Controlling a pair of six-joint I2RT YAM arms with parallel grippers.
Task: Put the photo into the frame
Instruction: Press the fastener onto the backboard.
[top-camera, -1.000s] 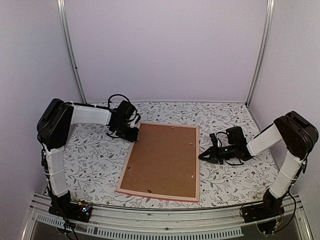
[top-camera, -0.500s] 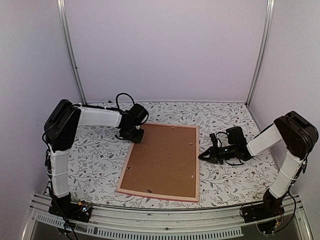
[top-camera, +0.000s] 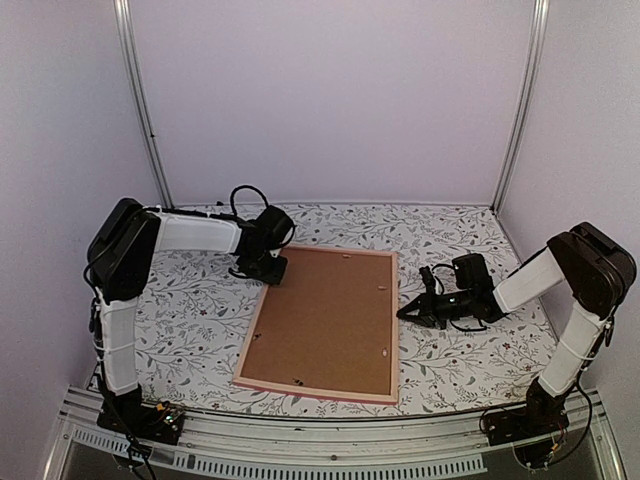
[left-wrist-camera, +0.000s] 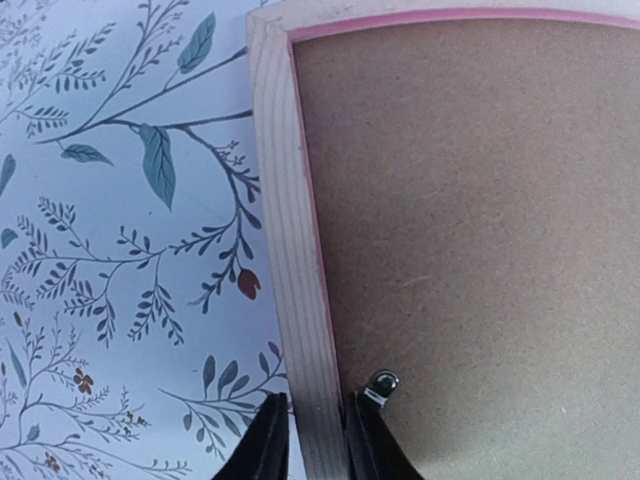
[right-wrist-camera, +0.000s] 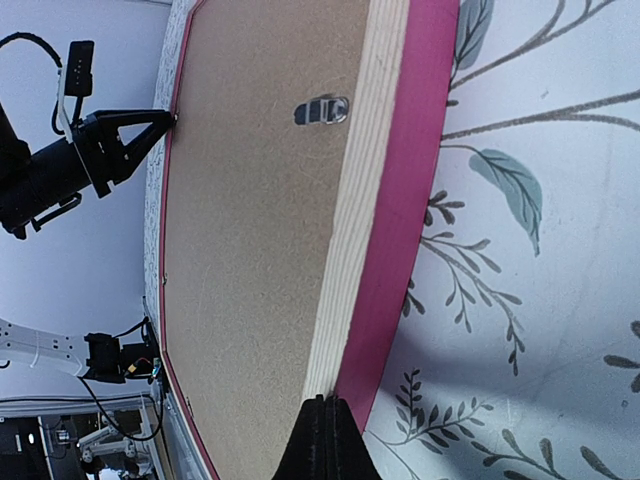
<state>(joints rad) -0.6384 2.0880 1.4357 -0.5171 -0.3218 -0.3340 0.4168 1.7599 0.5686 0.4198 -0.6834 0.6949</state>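
Observation:
The pink frame lies face down in the middle of the table, its brown backing board up. The photo is hidden or out of view. My left gripper is at the frame's far left corner; in the left wrist view its fingers stand on either side of the wooden left rail, slightly open. My right gripper is shut, and in the right wrist view its tip touches the frame's right rail.
A small metal turn clip sits on the board just beside my left inner finger. Another clip sits near the right rail. The table has a leaf-patterned cloth. Pale walls and metal posts close in the back and sides.
My left arm has turned a little at the frame's far left corner and its fingers now straddle the rail. The right arm and frame have not moved.

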